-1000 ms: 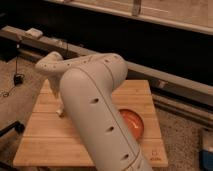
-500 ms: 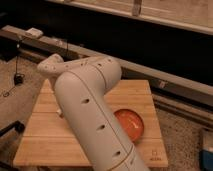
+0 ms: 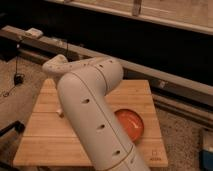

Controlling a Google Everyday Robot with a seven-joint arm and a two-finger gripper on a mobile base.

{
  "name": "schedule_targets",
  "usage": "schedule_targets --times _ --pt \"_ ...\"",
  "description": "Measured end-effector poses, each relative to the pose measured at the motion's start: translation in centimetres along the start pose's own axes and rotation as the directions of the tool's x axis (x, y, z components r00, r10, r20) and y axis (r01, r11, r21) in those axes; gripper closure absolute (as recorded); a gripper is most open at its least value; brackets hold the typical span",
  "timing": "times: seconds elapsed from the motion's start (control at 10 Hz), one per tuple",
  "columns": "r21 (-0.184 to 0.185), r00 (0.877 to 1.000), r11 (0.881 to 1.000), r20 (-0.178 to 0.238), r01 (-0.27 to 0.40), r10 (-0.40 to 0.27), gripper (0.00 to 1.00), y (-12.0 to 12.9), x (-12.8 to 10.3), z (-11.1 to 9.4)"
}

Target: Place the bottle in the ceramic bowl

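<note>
The ceramic bowl shows empty at the tabletop's right, so nothing's placed yet; my hand, partly open, hides behind the arm at left (that pale nub may be the bottle).

A wooden board lies before you; the gripper is hidden over its left side. Beyond runs a metal rail.
</note>
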Motion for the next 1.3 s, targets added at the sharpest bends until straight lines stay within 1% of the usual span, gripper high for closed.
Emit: schedule_targets --times 0.2,0.3,0.7,0.8,0.9,1.1,1.2,1.3 --pt "-0.009 1.000 1.000 -0.004 -0.006 0.006 0.35 -0.4 -0.4 0.8" --pt "-0.020 1.000 1.000 -0.005 -0.003 0.003 0.35 -0.2 -0.4 1.2" --pt "-0.039 1.000 0.999 -0.019 0.003 -0.004 0.35 -0.1 -0.8 2.8" --pt "-0.042 1.000 0.999 -0.022 0.004 -0.005 0.37 -0.1 -0.9 3.0" --pt "-0.045 1.000 0.999 -0.026 0.003 -0.005 0.44 -0.1 -1.0 3.3" --pt "-0.045 0.999 0.999 -0.043 -0.009 0.007 0.64 -1.2 -1.2 3.5" --pt "-0.051 0.999 0.999 -0.047 -0.012 0.010 0.74 -1.8 -1.2 3.0" --pt "-0.065 0.999 0.998 -0.053 -0.012 0.009 0.84 -2.4 -1.2 1.9"
